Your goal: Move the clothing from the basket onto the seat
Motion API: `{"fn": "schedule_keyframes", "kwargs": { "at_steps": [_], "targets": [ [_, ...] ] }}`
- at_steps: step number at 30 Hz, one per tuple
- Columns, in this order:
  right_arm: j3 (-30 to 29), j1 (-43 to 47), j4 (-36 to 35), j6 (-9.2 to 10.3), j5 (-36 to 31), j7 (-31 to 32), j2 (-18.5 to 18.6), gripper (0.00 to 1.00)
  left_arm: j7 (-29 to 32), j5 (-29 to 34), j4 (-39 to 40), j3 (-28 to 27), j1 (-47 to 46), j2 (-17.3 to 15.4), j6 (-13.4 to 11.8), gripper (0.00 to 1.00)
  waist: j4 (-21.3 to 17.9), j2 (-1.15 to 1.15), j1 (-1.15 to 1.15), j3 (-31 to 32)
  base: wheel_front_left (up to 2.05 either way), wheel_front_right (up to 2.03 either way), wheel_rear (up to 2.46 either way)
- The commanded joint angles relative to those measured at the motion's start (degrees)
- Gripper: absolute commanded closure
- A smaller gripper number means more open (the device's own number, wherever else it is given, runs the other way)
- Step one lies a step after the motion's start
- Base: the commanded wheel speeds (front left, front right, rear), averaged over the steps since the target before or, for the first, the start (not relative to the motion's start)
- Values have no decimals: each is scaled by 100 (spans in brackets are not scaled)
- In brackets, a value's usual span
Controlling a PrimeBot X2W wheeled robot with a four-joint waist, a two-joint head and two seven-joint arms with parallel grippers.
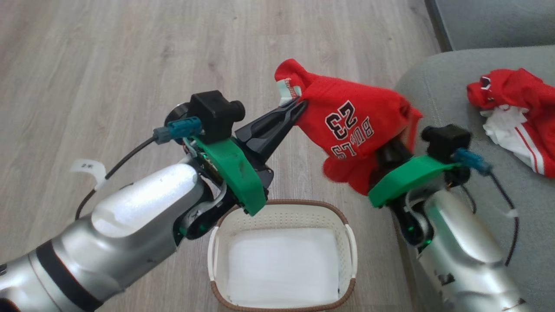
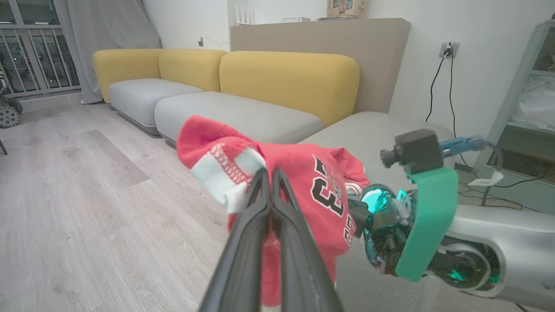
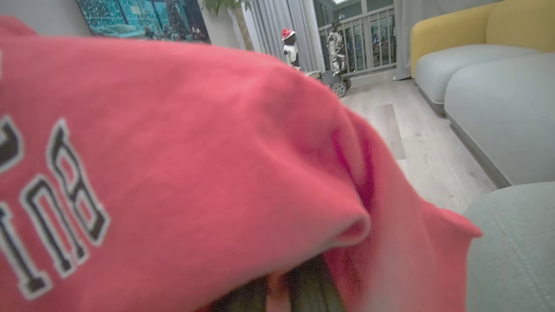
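Head view: holding the jersey (image 1: 351, 125) in the air, stretched between both arms, above the floor beyond the basket (image 1: 303, 203) and just short of the seat's (image 1: 438, 82) rounded near corner. Pinching its white-trimmed edge with the left gripper (image 1: 300, 105), fingers pressed together on the cloth. Reaching up under its other end with the right arm (image 1: 459, 247), fingers buried in the folds. Nothing red in the basket, just a white liner (image 1: 282, 264) on its bottom. One red-and-white garment (image 1: 516, 99) already lying on the seat, toward its right edge.

Left wrist view: looking along two dark fingers shut tight on the jersey's trim, the "23" hanging just beyond, grey seat behind.

Right wrist view: red cloth draped over the right gripper (image 3: 279, 290). Fingers dim and blurred at the bottom edge, drawn close together, seemingly with red fabric nipped between.

Judged step: carrying the last garment across, clear of the basket but not yet over the seat. Next, probably: open the left fingers, swing the right arm alone rightward with the cloth, bring it over open cushion beside the first garment, lower, then part the right fingers. Worth watching for cloth snagging on the right fingers.
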State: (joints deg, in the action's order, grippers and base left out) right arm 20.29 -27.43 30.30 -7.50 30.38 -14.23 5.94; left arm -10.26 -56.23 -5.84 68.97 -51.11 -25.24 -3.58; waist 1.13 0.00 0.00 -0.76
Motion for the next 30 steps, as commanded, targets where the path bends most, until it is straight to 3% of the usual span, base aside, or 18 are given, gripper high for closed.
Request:
{"fn": "schedule_keyframes", "kwargs": {
  "at_steps": [1,2,3,4,5,17,30],
  "targets": [
    [-11,-148,-283,1,-64,-76,3,100,-66,-58,108,-302,-222,-173,-38,100,-65,0,0,-29,0,0,0],
    [-120,-108,-404,1,-119,-76,23,100,-66,-62,120,-294,-197,-190,-45,100,-108,0,0,-41,0,0,0],
    [-223,-70,-520,1,-173,-76,44,100,-69,-63,132,-287,-174,-201,-55,71,-152,0,0,-53,0,0,0],
    [-312,-36,-624,1,-235,-76,71,100,-72,-72,146,-281,-148,-207,-63,32,-197,0,0,-65,0,0,0],
    [-392,-6,-720,1,-302,-76,101,100,-72,-84,158,-277,-122,-214,-72,0,-247,0,0,-78,0,0,0],
    [-1181,284,-1666,1,-651,74,249,100,-196,9,254,-184,174,-290,-224,0,-957,0,0,-243,0,0,0],
    [-1547,762,-2550,1,-879,331,112,100,-342,189,321,-276,276,-363,-388,0,-1901,0,0,-574,0,0,0]
  ]
}}
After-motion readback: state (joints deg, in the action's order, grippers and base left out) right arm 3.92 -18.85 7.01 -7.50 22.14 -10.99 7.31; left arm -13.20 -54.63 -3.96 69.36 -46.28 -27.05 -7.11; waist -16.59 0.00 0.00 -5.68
